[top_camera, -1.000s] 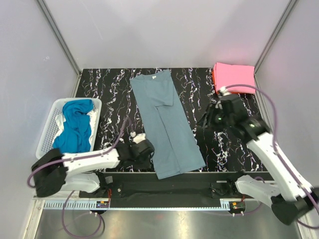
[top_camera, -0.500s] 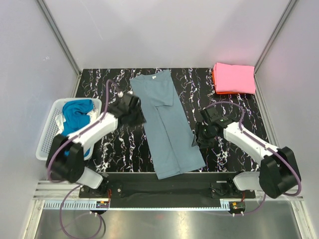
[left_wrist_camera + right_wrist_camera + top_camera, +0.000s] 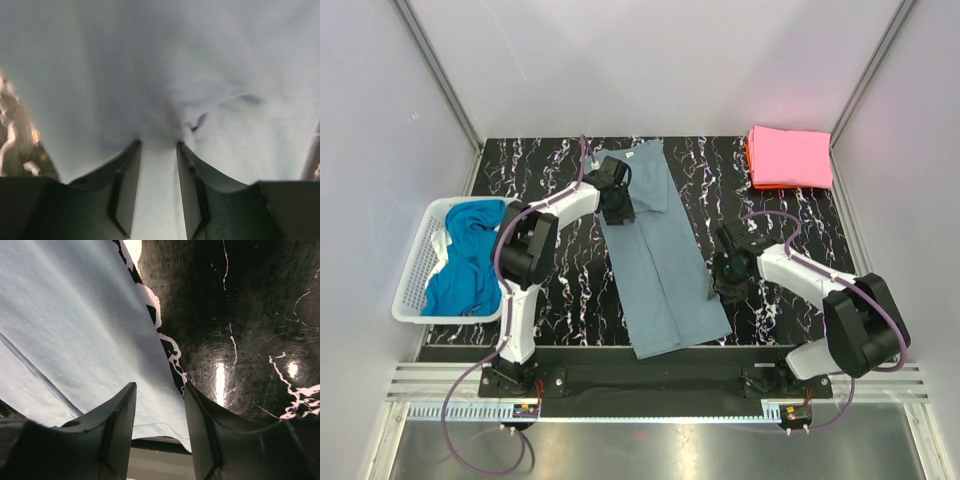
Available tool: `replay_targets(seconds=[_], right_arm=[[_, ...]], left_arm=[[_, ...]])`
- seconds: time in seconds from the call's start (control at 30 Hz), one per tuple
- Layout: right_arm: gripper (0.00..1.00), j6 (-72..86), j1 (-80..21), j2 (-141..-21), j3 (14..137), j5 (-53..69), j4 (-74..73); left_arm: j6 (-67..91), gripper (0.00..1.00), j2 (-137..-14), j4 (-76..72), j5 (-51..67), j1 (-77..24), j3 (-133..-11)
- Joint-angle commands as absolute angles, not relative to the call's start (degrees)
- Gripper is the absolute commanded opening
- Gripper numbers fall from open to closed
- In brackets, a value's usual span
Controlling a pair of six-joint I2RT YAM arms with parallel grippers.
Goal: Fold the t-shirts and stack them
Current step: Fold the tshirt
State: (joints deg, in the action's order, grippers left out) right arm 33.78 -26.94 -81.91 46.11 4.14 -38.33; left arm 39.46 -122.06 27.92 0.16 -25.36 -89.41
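Left tool [image 3: 617, 206] has advanced to the far left edge of the grey-blue t-shirt [image 3: 660, 270], which lies flat mid-worktop [image 3: 545, 170]; jaws part open, tips on cloth. Right tool [image 3: 722, 285], part open and empty, has come back to the shirt's right edge.

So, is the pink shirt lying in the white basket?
No, the pink shirt lies folded at the far right of the table, apart from the basket.
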Motion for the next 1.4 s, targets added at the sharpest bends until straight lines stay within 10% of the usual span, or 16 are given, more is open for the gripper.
replay_targets(seconds=[0.0,0.43,0.77,0.9,1.23,1.37], right_arm=[[0.5,37.3,-26.8,-82.4,44.7,3.8,-34.6],[0.47,44.3,-26.8,-81.6,43.0,11.9,-26.4],[0.45,40.2,-26.9,-75.7,50.8,3.7,-41.9],[0.13,40.2,-26.8,-72.4,49.6,8.1,-40.2],[0.0,42.8,-27.6,-73.5,41.0,12.2,-35.0],[0.0,43.7,-27.7,-75.7,37.4,12.5,-30.5]], left_arm=[[36.8,0.41,-127.4,30.4,0.1,-23.6,-96.4],[27.6,0.45,-140.0,30.0,8.9,-17.7,-117.1],[26.6,0.48,-106.4,30.5,9.4,-21.3,-86.9],[29.4,0.47,-94.7,30.7,7.9,-26.7,-71.7],[43.2,0.02,-76.7,20.2,7.5,-44.7,-43.3],[45.5,0.0,-75.7,19.5,5.5,-47.7,-39.1]])
